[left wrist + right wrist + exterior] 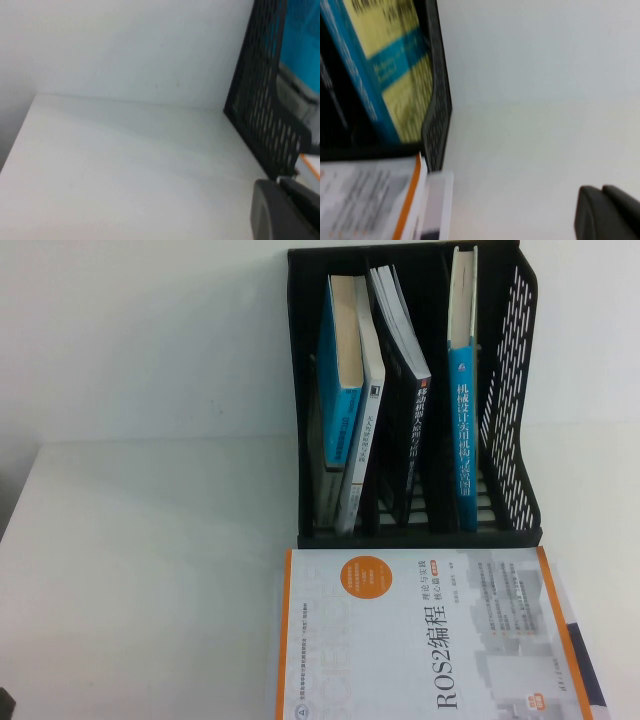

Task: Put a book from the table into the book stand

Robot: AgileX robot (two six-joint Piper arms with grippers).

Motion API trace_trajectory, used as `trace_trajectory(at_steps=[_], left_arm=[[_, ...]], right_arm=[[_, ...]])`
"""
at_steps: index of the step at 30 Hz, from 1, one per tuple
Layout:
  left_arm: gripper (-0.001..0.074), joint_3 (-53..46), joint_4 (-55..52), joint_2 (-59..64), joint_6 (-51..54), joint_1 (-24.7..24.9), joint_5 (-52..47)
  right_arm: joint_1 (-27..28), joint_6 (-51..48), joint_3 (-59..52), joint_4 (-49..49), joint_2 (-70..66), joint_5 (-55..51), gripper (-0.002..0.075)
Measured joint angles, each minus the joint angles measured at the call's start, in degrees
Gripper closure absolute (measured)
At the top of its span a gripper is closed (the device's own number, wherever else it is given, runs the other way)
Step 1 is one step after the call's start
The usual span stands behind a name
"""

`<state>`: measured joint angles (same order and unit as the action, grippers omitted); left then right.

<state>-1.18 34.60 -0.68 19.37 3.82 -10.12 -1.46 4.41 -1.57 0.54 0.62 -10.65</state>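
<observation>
White tabletop and a plain pale wall make up the whole setting, and on that table the book lies flat near the robot's edge, cover up, its orange border, orange circle and black "ROS2" title showing. Its far edge sits just in front of the book stand, close enough that I cannot tell whether they touch. That black rack stands against the wall with its perforated side panel on the right; several volumes stand in its slots: a blue-spined book and a white-spined book leaning together on the left, a dark book tilted in the middle, and a blue book with white characters upright on the right. From above only the tip of the left gripper appears, in the near left corner. The left gripper hangs low above the table left of the rack, fingers closed together. The right gripper hovers over bare table right of the rack; its fingers are closed together.
</observation>
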Motion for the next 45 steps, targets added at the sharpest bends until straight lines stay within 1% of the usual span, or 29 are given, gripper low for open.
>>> trace_trajectory(at_steps=[5,10,14,25,28,30,33,35,37,40,45], left_arm=[[0.0738,0.00,7.72,0.00,-0.10,0.00,8.77],[0.0738,0.00,9.36,0.00,-0.10,0.00,16.46],[0.0738,0.00,9.75,0.00,-0.10,0.00,17.23],[0.0738,0.00,10.02,0.00,-0.10,0.00,15.13],[0.0738,0.00,10.32,0.00,-0.36,0.00,18.16],[0.0738,0.00,11.25,0.00,-3.03,0.00,21.18],[0.0738,0.00,11.70,0.00,-10.58,0.00,23.86],[0.0738,0.00,9.66,0.00,-13.35,-0.10,24.24],[0.0738,0.18,4.38,0.00,-14.90,-0.10,23.70],[0.0738,3.50,-4.27,0.00,-15.44,-0.10,22.44],[0.0738,12.52,-12.48,0.00,-15.19,-0.10,22.37]], right_arm=[[0.00,0.00,0.00,0.00,0.00,13.52,0.0729],[0.00,0.00,0.00,0.00,0.00,23.55,0.0729],[0.00,-0.30,0.00,0.00,0.00,25.19,0.0729],[0.00,-1.43,0.00,0.00,0.00,26.24,0.0729],[0.00,-1.70,0.00,0.00,0.00,26.43,0.0729],[0.00,0.39,0.00,0.00,0.00,27.01,0.0729],[0.00,8.74,-0.04,0.31,0.00,31.58,0.0729],[0.00,12.61,-0.04,1.59,0.10,35.84,0.0729],[0.00,14.21,0.32,3.88,0.09,37.54,0.0729],[0.00,17.08,3.31,7.28,0.09,36.73,0.0729],[0.00,19.07,12.68,9.15,-0.06,35.10,0.0729]])
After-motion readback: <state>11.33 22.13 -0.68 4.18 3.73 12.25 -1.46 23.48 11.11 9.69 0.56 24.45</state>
